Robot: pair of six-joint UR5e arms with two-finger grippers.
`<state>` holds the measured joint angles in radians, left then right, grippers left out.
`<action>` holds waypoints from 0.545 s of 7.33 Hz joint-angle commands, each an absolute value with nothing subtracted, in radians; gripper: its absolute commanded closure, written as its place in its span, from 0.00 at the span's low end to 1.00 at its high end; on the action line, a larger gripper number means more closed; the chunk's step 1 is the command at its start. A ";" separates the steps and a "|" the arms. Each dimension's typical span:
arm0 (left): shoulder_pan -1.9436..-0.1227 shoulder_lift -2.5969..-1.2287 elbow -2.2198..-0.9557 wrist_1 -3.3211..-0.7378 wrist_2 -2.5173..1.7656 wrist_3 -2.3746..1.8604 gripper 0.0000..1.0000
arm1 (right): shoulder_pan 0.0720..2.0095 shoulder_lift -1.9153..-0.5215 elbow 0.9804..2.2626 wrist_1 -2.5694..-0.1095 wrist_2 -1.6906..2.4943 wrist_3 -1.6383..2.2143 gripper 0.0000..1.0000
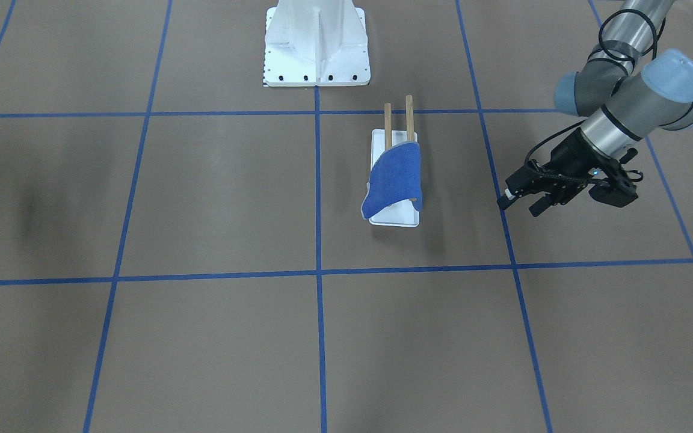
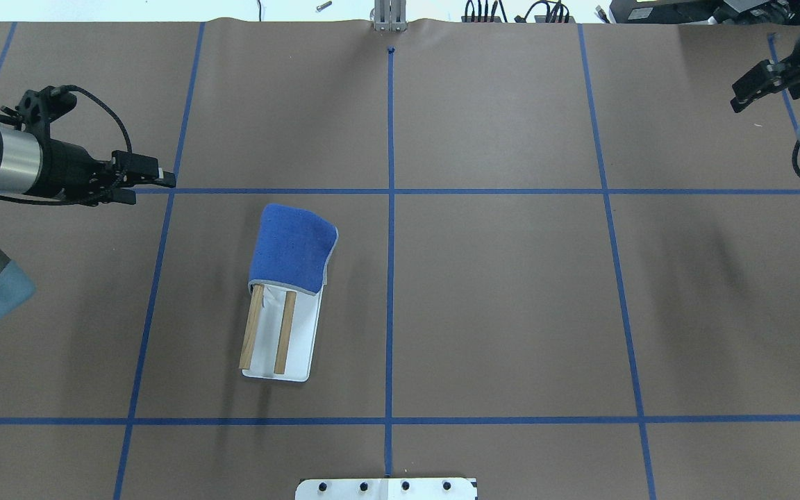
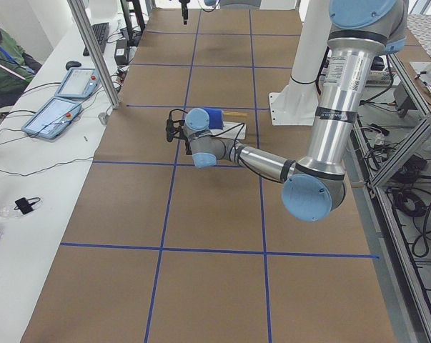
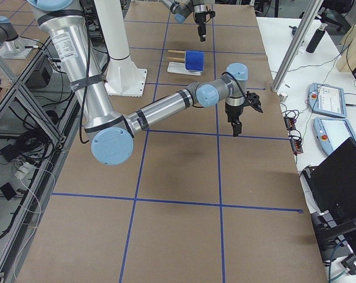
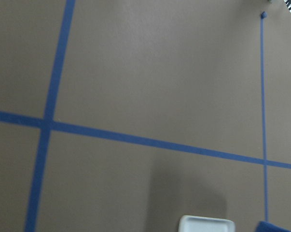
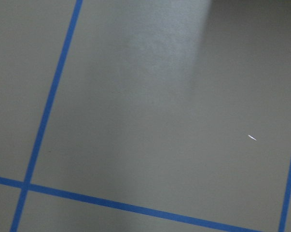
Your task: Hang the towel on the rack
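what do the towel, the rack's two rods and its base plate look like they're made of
The towel looks like soft matte blue cloth: it drapes limply over the rods, which seem bare matte wood, plain tan-brown. The base plate is smooth white, plastic or painted metal; I cannot tell which.

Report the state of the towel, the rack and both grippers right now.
towel: draped over the rack's end farthest from the robot, hanging down on both sides, held by no gripper.
rack: upright on the table, the end nearest the robot bare.
left gripper: open, empty, off to the side of the rack.
right gripper: far from the rack at the table's edge; open.
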<state>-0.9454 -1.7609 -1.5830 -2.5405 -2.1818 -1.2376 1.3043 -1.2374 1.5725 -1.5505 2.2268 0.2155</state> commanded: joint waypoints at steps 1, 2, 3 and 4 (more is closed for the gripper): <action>-1.046 -1.714 -1.577 -2.375 -2.180 -0.849 0.02 | 1.400 -1.284 1.519 -1.554 2.266 0.042 0.00; -1.107 -1.710 -1.578 -2.280 -2.180 -0.684 0.02 | 1.420 -1.319 1.510 -1.552 2.258 0.017 0.00; -1.173 -1.710 -1.580 -2.184 -2.180 -0.499 0.01 | 1.422 -1.356 1.509 -1.542 2.253 -0.004 0.00; -1.240 -1.710 -1.582 -2.057 -2.180 -0.297 0.01 | 1.425 -1.382 1.511 -1.540 2.255 -0.029 0.00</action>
